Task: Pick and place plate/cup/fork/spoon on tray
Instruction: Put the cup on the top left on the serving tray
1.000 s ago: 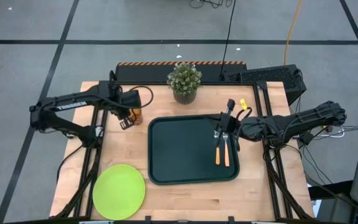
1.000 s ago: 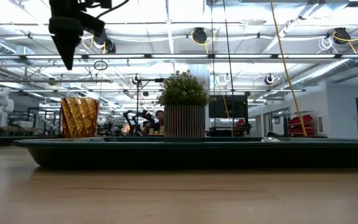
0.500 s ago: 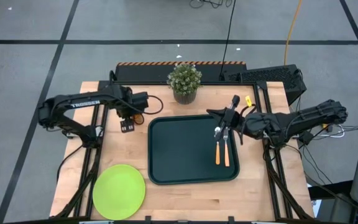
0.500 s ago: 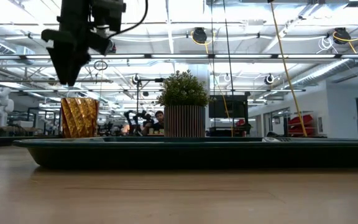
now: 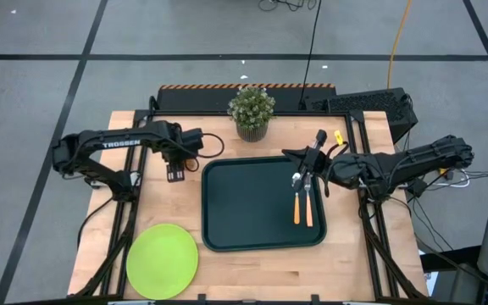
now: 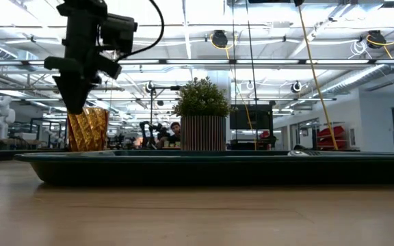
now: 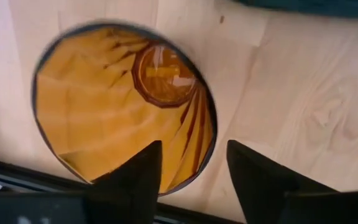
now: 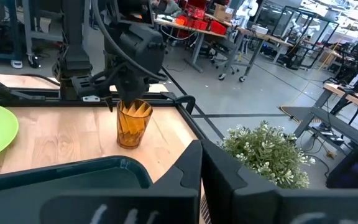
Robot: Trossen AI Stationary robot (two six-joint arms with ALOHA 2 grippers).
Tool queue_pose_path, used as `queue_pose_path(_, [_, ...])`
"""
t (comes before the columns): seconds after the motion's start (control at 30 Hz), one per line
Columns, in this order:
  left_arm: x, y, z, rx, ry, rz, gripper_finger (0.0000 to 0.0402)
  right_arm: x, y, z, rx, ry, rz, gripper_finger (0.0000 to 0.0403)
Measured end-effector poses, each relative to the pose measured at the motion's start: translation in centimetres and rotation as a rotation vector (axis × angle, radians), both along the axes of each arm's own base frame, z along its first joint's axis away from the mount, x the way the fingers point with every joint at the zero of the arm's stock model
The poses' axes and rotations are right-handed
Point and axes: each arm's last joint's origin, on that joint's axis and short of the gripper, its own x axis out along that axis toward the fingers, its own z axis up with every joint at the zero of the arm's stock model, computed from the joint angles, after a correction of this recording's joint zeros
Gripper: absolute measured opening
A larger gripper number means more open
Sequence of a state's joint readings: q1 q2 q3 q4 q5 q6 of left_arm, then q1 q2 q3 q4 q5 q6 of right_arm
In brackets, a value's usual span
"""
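The amber cup [image 6: 87, 128] stands upright on the table left of the dark tray [image 5: 252, 212]. My left gripper [image 7: 193, 152] is open and points down over the cup. One finger is over the cup's inside and the other is outside its rim [image 7: 211, 140]. In the high view the gripper [image 5: 179, 165] hides the cup. The spoon [image 5: 296, 202] and fork [image 5: 309, 206] lie side by side on the tray's right part. My right gripper [image 5: 293, 155] is shut, just past their heads. The lime-green plate [image 5: 162, 261] lies flat at the near left.
A potted plant [image 5: 252, 112] stands at the far edge behind the tray. The left half of the tray floor [image 5: 235, 203] is bare. There is bare wood between the cup and the plate.
My left gripper has come down until its fingertips are level with the cup's rim. My right gripper has barely moved. The fork and spoon have stayed on the tray.
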State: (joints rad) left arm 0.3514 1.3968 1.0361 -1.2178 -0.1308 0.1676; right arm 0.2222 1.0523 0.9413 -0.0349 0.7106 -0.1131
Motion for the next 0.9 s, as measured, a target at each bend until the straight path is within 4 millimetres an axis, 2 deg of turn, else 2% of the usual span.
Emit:
queue_pose_path(0.1, [-0.3,0.2,-0.4,-0.014,0.013,0.012,0.0141,0.0,0.0,0.0,0.000,0.000,0.000,0.0000])
queue_pose_path(0.33, [-0.5,0.9,-1.4,-0.039,-0.022,0.029,0.0017,0.0,0.0,0.0,0.000,0.000,0.000,0.0000])
queue_pose_path(0.47, [-1.1,1.3,-1.7,-0.043,0.000,0.060,0.0012,0.0,0.0,0.0,-0.004,0.000,-0.015,0.0000])
queue_pose_path(0.6, [-1.7,1.5,-1.1,-0.054,0.055,0.123,0.0008,-0.1,-0.2,0.0,-0.022,-0.001,-0.078,0.0000])
queue_pose_path(0.73, [-1.1,1.7,0.8,-0.039,0.002,0.244,0.0008,-0.2,-0.3,0.0,-0.028,-0.002,-0.102,0.0000])
queue_pose_path(0.9, [0.5,0.9,4.0,-0.071,-0.126,0.258,0.0008,-0.1,-0.3,0.0,-0.029,-0.001,-0.103,0.0000])
